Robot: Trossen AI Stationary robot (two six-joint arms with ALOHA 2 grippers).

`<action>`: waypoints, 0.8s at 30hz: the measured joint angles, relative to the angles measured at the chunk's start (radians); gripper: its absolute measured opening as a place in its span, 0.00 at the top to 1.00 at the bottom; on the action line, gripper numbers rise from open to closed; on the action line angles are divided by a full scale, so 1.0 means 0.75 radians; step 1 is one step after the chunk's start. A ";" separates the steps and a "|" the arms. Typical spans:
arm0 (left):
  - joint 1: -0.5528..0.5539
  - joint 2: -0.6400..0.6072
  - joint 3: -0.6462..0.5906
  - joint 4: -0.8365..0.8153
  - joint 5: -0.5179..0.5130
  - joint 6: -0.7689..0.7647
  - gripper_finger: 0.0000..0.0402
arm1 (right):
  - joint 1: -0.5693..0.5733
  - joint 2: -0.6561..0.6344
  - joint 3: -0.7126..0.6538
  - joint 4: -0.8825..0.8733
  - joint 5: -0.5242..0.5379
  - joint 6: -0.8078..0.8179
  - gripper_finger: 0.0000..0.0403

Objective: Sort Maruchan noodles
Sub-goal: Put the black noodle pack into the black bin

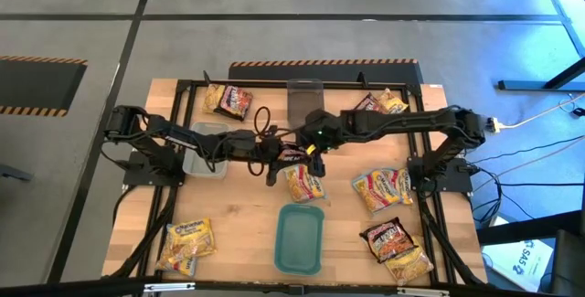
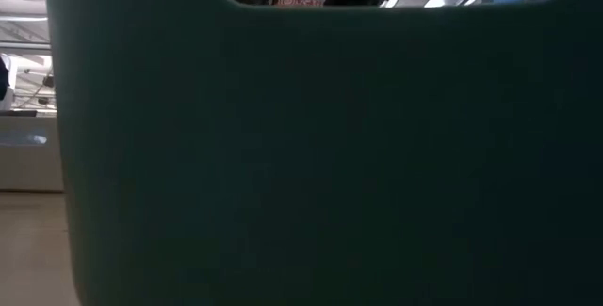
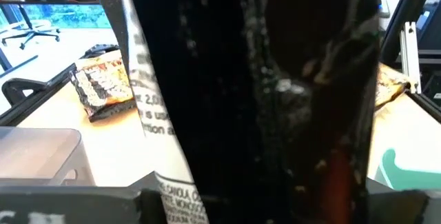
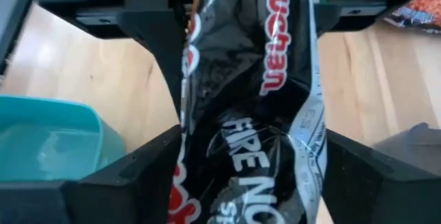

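Both grippers meet over the table's middle on one dark Maruchan noodles packet (image 1: pixel 292 155) with red print, which fills the right wrist view (image 4: pixel 255 114) and the left wrist view (image 3: pixel 275 100). My left gripper (image 1: pixel 274 157) comes from the left and is shut on it. My right gripper (image 1: pixel 311 143) comes from the right and is closing on it too. A pale packet (image 1: pixel 304 184) lies flat just below them. Other packets lie flat at the far left (image 1: pixel 228 100), far right (image 1: pixel 379 103), right (image 1: pixel 384 190), near right (image 1: pixel 395 240) and near left (image 1: pixel 187 238). My left gripper pinches the dark packet's far end (image 4: pixel 241 3) between its two fingers (image 4: pixel 148 17), as the right wrist view shows. The packet is lifted clear of the table. My right gripper has the packet's printed body (image 4: pixel 248 162) between its two fingers (image 4: pixel 131 176), one on each side. The wrapper is crumpled narrow between them and held clear of the table.
A teal tray (image 1: pixel 300 259) sits at the near middle; its wall (image 2: pixel 330 155) blocks the low view. One clear tub (image 1: pixel 206 151) stands under the left arm, another (image 1: pixel 304 99) at the far middle. A black frame runs round the table's edges.
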 joint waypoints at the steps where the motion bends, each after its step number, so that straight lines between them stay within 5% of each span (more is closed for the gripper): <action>1: 0.000 0.000 0.000 -0.001 0.000 0.000 0.62 | 0.000 0.002 0.000 0.000 -0.001 -0.004 0.34; 12: 0.002 -0.001 0.002 0.011 -0.012 -0.019 0.61 | 0.000 -0.009 0.028 -0.009 -0.001 -0.047 0.75; 19: 0.001 -0.014 0.003 -0.006 0.004 -0.126 0.50 | 0.001 -0.009 0.029 -0.018 -0.001 -0.067 0.75; 24: 0.001 -0.162 0.005 -0.263 -0.008 -0.169 0.47 | 0.000 -0.069 0.029 -0.060 0.001 -0.101 0.77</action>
